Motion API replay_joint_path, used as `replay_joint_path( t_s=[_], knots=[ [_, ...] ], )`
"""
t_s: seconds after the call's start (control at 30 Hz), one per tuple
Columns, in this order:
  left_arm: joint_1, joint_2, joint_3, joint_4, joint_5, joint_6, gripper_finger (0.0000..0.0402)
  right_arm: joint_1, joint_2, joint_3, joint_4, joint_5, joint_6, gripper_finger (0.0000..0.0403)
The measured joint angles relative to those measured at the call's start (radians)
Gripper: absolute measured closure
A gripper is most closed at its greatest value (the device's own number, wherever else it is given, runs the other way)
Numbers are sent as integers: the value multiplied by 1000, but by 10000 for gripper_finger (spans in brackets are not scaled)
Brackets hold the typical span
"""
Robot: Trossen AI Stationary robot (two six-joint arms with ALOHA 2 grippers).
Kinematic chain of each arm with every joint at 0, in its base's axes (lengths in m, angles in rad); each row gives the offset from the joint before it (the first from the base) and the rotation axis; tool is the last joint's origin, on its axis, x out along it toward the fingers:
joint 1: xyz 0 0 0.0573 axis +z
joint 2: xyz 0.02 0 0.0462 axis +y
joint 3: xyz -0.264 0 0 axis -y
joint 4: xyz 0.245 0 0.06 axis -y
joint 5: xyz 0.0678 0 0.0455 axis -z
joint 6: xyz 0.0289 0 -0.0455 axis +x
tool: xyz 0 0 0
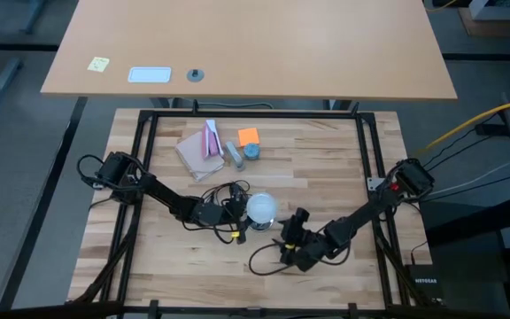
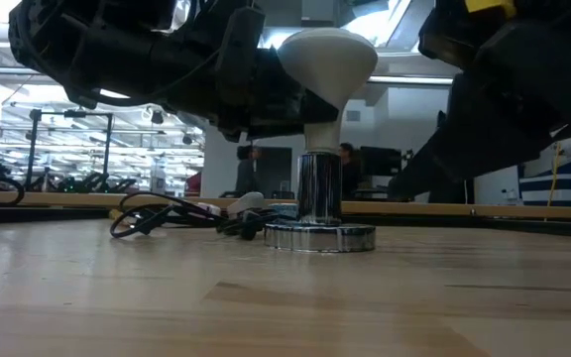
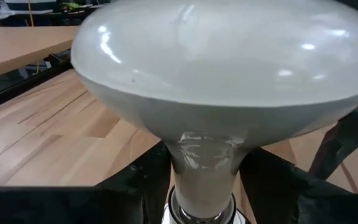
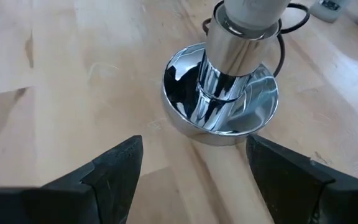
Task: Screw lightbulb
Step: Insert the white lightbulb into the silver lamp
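Note:
The lightbulb (image 2: 327, 55) stands upright near the table's middle, a frosted white globe. Its pale neck goes down into a chrome socket (image 2: 319, 188), whose round foot (image 4: 219, 99) rests flat on the wood. My left gripper (image 1: 235, 211) reaches in from the table's left and is shut on the bulb below its globe. My right gripper (image 4: 194, 168) is open at the bulb's near right. It slants down toward the socket's foot, a little short of it, and touches nothing. My left gripper pinches the lightbulb's neck (image 3: 207, 168) between its two fingers (image 3: 138, 193), just above the socket's rim. The fingers come in about level from the table's left. The bulb stands upright with its lower end in the socket, which stands on the table.
Tangled black cables (image 1: 220, 197) lie left of the bulb, and a black cord loop (image 1: 268, 261) lies near my right gripper. Pink and brown flat pieces (image 1: 200, 146), an orange block (image 1: 249, 136) and a blue-grey round piece (image 1: 251, 151) lie farther back. A black frame (image 1: 255, 115) rims the table.

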Motion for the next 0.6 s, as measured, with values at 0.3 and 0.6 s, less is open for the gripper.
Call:
replay_joint_path(
  t_s=[0.3, 0.6],
  knots=[
    [1, 4, -4, -64, -4, -5, 232, 0, 0, 0, -3, 26, -120, 111],
    [1, 6, -4, -60, -8, -15, 232, 1, 0, 1, -8, 53, -153, 111]
  ],
)
